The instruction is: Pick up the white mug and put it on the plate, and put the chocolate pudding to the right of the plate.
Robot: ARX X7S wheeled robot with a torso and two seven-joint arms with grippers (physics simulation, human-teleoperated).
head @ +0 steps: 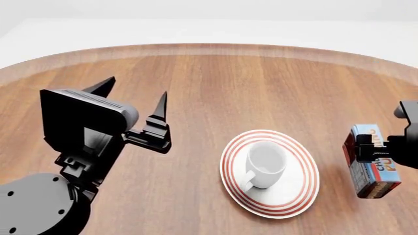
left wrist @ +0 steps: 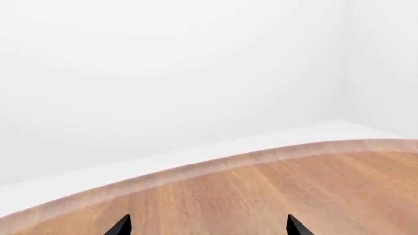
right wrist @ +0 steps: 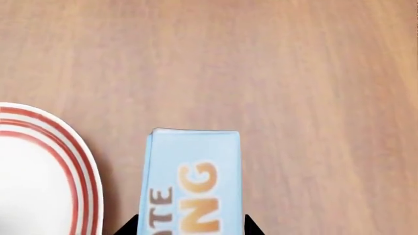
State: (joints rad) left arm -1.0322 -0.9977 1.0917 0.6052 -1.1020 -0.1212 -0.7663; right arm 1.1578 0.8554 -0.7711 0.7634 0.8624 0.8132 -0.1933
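Observation:
The white mug [head: 265, 164] stands upright on the red-ringed plate [head: 297, 196], its handle toward the near left. Just right of the plate, the chocolate pudding [head: 372, 181] carton stands on end, close to the wooden table. My right gripper [head: 373, 148] is shut on its sides. In the right wrist view, the light blue carton [right wrist: 193, 181] fills the space between the fingertips of the right gripper [right wrist: 191, 226], and the plate's rim [right wrist: 85, 171] lies beside it. My left gripper [head: 135, 90] hovers open and empty left of the plate; the left wrist view shows the left gripper [left wrist: 209, 227] over bare wood.
The round wooden table [head: 216, 83] has a pale curved edge [left wrist: 196, 169] at the far side, with white floor and wall beyond. My left arm's dark body [head: 78, 127] stands over the near left of the table.

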